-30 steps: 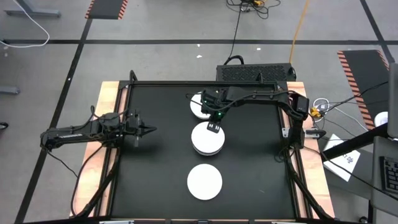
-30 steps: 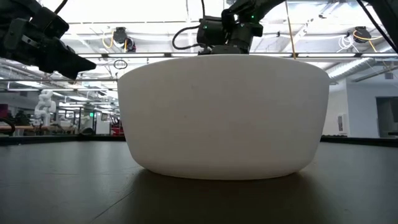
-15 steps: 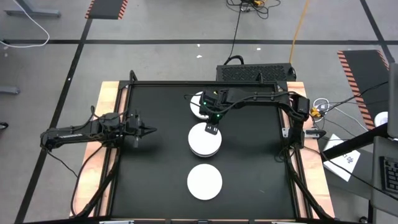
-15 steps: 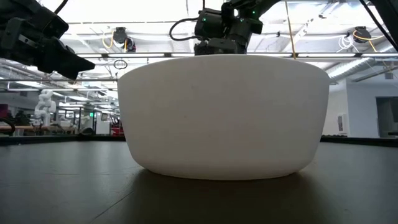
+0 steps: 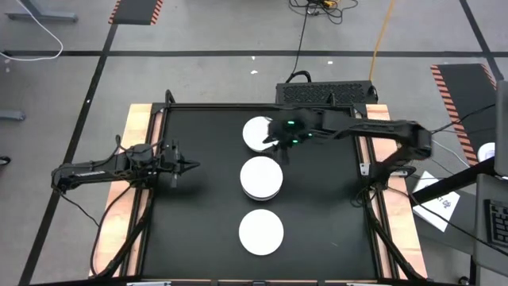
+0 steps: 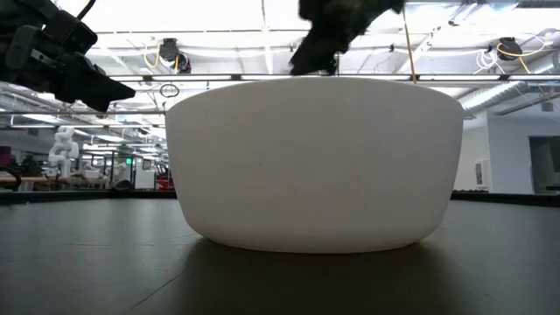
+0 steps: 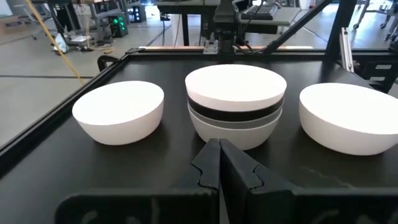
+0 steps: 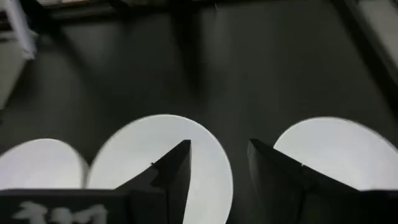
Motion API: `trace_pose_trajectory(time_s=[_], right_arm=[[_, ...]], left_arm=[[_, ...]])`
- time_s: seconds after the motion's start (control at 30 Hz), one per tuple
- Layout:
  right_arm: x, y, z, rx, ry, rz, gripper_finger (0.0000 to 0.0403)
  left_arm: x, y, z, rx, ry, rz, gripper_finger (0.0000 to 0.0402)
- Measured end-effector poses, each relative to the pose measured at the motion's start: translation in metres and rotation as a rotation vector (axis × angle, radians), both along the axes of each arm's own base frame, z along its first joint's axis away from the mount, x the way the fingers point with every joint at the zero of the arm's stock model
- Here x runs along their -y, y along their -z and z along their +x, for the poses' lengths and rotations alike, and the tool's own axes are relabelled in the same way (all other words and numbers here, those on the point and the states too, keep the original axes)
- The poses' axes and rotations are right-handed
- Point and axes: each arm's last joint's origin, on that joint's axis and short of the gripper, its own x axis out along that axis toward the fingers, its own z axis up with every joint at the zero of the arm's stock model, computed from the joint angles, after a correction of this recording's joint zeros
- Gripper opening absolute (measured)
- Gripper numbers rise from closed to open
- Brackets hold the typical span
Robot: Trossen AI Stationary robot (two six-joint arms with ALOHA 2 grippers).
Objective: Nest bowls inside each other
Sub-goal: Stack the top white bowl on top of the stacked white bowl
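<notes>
Three white rounds stand in a row down the table's middle. The far white bowl [image 5: 256,133] and the near white bowl [image 5: 261,231] each rest on their bases. Between them is a nested stack [image 5: 261,178]; in the left wrist view the stack [image 7: 235,106] shows a white bowl on top, black and grey rims under it, and a white bowl at the bottom. My right gripper [image 5: 279,149] hangs open above the table between the far bowl and the stack, touching neither. My left gripper [image 5: 190,166] is shut at the table's left, pointing at the stack.
The black table top has a raised frame [image 5: 262,107] at its far edge and wooden side strips [image 5: 140,119]. In the low view the near bowl [image 6: 313,162] fills the foreground and hides the other bowls. Bare table lies left and right of the row.
My right gripper has come away from the stack's far rim, risen, and drawn back toward the table's far right, its arm swinging out to the right. The stack stays in place.
</notes>
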Motion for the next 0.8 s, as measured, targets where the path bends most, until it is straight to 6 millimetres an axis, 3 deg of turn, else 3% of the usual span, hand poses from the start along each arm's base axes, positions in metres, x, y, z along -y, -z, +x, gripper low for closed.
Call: trace_pose_trajectory(time_s=[0.17, 0.33, 0.5, 0.8], right_arm=[[-0.015, 0.006, -0.061, 0.080, 0.010, -0.014, 0.0111], [-0.028, 0.027, -0.114, 0.199, 0.052, 0.029, 0.0014], [-0.037, 0.048, -0.154, 0.260, 0.089, 0.056, 0.0001], [-0.052, 0.081, -0.195, 0.350, 0.089, 0.088, 0.0000]], left_arm=[[0.000, 0.000, 0.000, 0.000, -0.004, -0.004, 0.0006], [-0.001, -0.001, 0.000, 0.013, -0.021, -0.001, 0.0006], [-0.001, -0.004, 0.001, 0.038, -0.034, -0.005, 0.0006], [-0.002, -0.004, 0.001, 0.044, -0.049, 0.009, 0.0006]])
